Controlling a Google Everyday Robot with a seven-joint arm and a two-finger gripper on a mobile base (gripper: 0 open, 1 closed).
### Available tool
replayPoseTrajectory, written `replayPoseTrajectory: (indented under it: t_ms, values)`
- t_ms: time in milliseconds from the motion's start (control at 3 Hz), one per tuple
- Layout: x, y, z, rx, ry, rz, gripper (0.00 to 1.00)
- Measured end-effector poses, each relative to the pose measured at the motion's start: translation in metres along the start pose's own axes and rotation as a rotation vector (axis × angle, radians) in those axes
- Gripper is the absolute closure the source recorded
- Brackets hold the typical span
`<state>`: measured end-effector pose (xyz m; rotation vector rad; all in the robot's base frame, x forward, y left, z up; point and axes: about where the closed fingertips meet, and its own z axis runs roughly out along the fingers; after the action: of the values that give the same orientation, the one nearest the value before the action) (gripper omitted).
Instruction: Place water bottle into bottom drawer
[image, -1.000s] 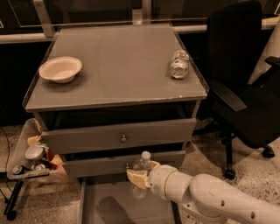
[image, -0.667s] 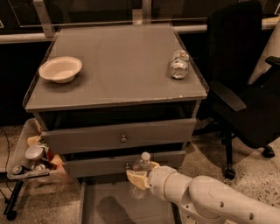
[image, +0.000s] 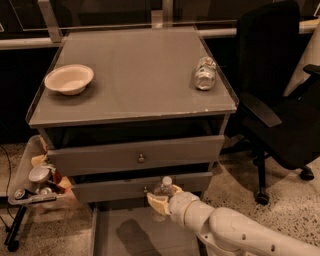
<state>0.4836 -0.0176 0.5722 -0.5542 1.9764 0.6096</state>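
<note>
The water bottle (image: 163, 191) is clear with a white cap. It stands upright in my gripper (image: 159, 202), which is shut around its lower body. My white arm reaches in from the lower right. The bottle hangs just above the back part of the bottom drawer (image: 112, 235), which is pulled out, a wide shallow grey tray with a flat floor. The bottle's shadow falls on the drawer floor to the left of the gripper. The bottle's base shows below my fingers.
Two grey drawers with round knobs (image: 141, 158) sit above the open one. On the cabinet top are a white bowl (image: 69, 78) and a silver can (image: 204, 73) lying down. A black office chair (image: 280, 100) stands right. A cart of items (image: 37, 185) stands left.
</note>
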Motion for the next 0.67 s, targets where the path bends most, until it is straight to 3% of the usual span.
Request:
replayPoseTrajectory:
  t_ms: [333,667]
  values:
    - [0.023,-0.015,0.017,0.022,-0.007,0.004,1.0]
    - [0.058,-0.022,0.033,0.039,0.01,0.046,1.0]
